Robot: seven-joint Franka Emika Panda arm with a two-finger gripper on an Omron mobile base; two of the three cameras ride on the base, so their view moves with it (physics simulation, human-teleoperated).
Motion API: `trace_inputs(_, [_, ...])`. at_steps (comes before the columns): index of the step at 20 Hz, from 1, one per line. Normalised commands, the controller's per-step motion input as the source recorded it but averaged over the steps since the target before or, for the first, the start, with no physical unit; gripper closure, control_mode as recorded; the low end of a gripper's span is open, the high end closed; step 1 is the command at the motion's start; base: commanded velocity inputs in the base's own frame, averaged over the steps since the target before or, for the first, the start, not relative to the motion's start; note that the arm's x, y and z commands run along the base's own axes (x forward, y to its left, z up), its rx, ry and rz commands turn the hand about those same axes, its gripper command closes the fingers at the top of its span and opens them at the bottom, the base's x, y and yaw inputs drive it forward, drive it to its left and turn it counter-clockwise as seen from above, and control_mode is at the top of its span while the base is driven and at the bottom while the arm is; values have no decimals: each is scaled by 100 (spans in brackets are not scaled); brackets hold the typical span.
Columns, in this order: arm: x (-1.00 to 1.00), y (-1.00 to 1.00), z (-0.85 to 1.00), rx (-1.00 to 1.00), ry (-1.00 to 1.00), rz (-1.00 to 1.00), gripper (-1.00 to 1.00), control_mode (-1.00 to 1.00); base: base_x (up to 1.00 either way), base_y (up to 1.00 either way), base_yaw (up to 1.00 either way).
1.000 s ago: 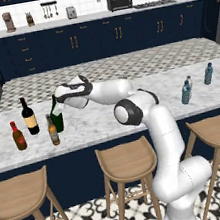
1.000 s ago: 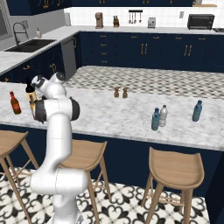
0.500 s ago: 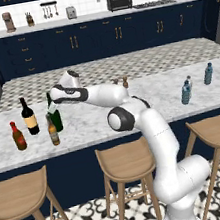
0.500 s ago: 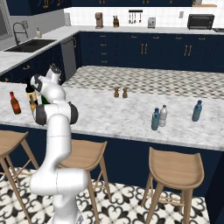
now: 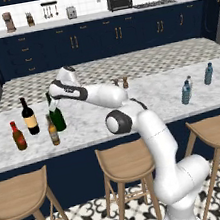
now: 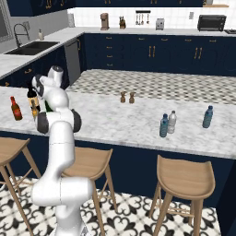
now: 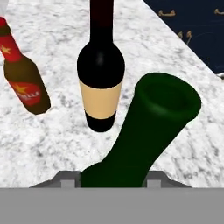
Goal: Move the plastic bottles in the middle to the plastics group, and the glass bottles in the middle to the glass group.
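Bottles crowd the left end of the marble island [image 5: 145, 96]: the black wine bottle [image 5: 29, 117] with its cream label, the small red-brown bottle [image 5: 18, 136] nearest the counter's end, the amber beer bottle [image 5: 53, 131] toward the stools, and the green wine bottle [image 5: 56, 114] standing just beside the black one. The gripper [image 5: 53, 105] sits at the green bottle's neck — in the hand view the neck runs down between the two finger tips, though whether they press it or stand just clear I cannot tell. From that camera the black bottle [image 7: 101, 70] stands close behind the green one [image 7: 144, 131], with the red-brown bottle [image 7: 24, 78] off to one side. Far along the counter (well apart from all this) the blue-grey bottle [image 5: 186, 93] and the pale grey bottle [image 5: 189, 85] stand nearly touching, the bright blue bottle [image 5: 208, 74] a little beyond. Salt and pepper shakers [image 5: 121, 83] stand mid-counter, behind the arm — three wooden stools [image 5: 124, 161] line the near side.
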Motion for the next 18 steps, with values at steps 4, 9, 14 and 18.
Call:
trace_inputs(4, [-22,-26,0,0,-4,0,-100,-100,0,0,0])
trace_inputs(9, [-25,-19,1,1,-14,0,-100,-100,0,0,0])
trace_inputs(14, [-1,-3,37,9,-13,0,-100,-100,0,0,0])
trace_inputs(18, [-15,-29,43,5,-10,0,-100,-100,0,0,0])
